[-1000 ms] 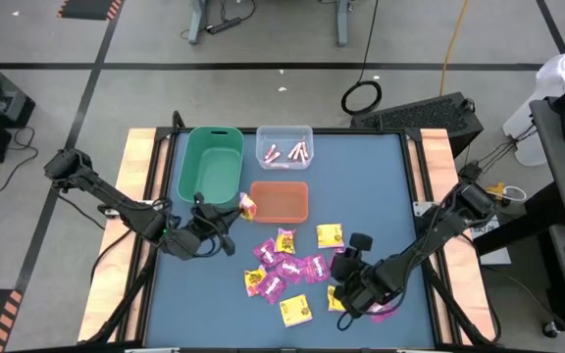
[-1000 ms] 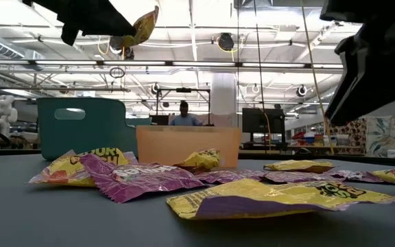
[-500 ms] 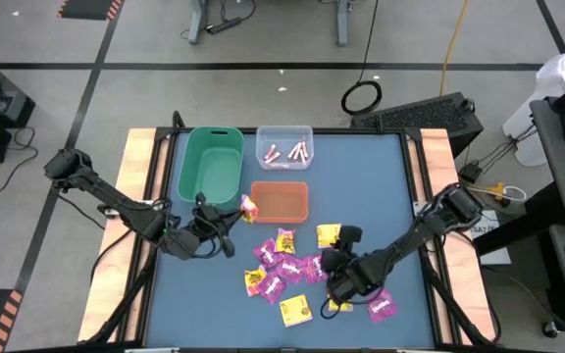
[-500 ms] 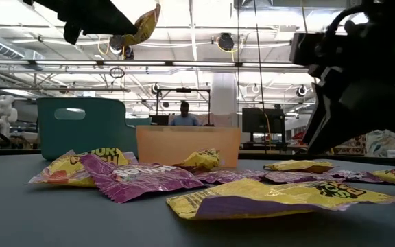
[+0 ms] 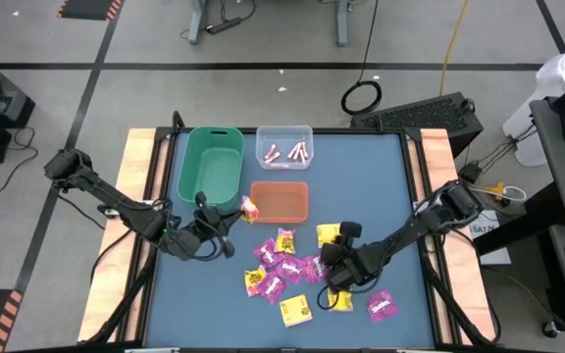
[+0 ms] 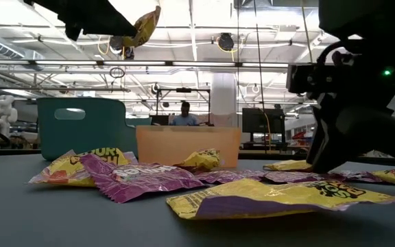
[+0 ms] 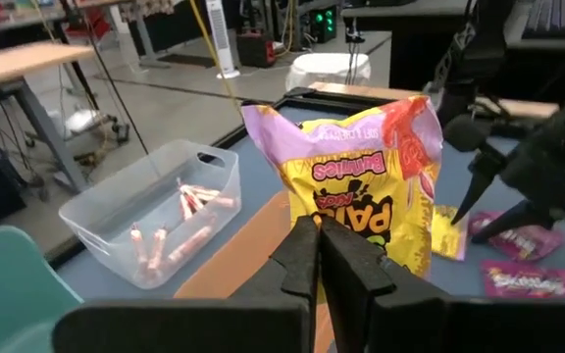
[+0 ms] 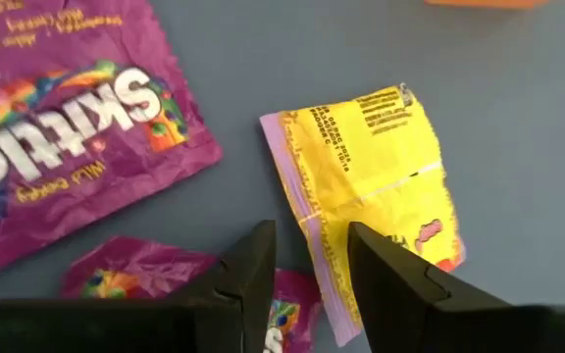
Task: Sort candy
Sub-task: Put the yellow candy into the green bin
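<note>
On the blue table stand three bins, a green bin, an orange bin and a clear bin holding about four pink-white sticks, with roughly six yellow packets and five magenta packets scattered flat near the table's middle. The left gripper is clenched on one yellow packet, held upright by its lower edge just beside the orange bin. The right gripper, jaws parted and holding nothing, has moved from the table's near right toward the pile and hangs over a yellow packet.

Glossy crinkled candy wrappers (foil-like), matt blue table
</note>
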